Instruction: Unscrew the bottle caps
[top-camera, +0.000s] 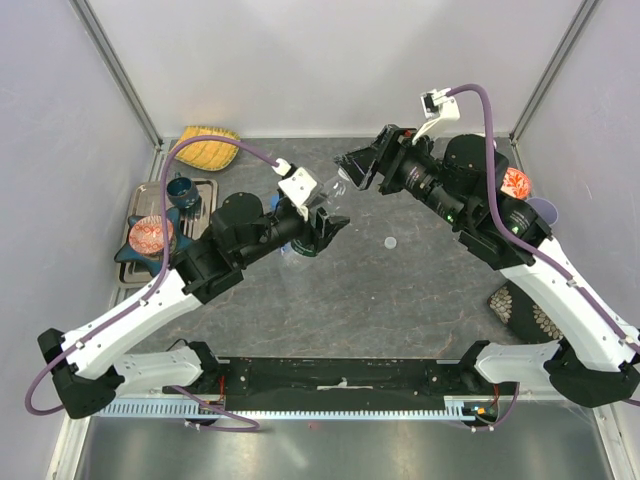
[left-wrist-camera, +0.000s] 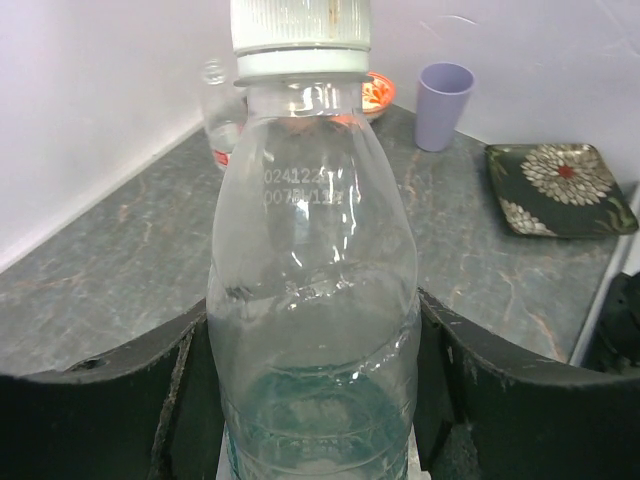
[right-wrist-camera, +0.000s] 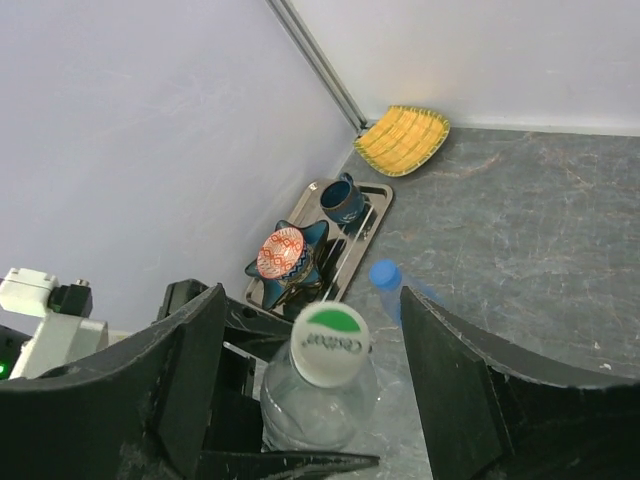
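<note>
My left gripper is shut on a clear bottle, holding it lifted and tilted toward the right arm. The bottle carries a white-and-green cap, which shows as a ribbed white cap in the left wrist view. My right gripper is open, with one finger on each side of that cap and gaps on both sides. A blue-tinted bottle with a blue cap stands on the table under the left arm. A plain white cap lies loose mid-table. Another clear bottle stands near the far wall.
A metal tray at the left holds a star-shaped dish with a patterned bowl and a teal cup. A yellow dish is at the back left. At the right are an orange bowl, a purple cup and a floral plate.
</note>
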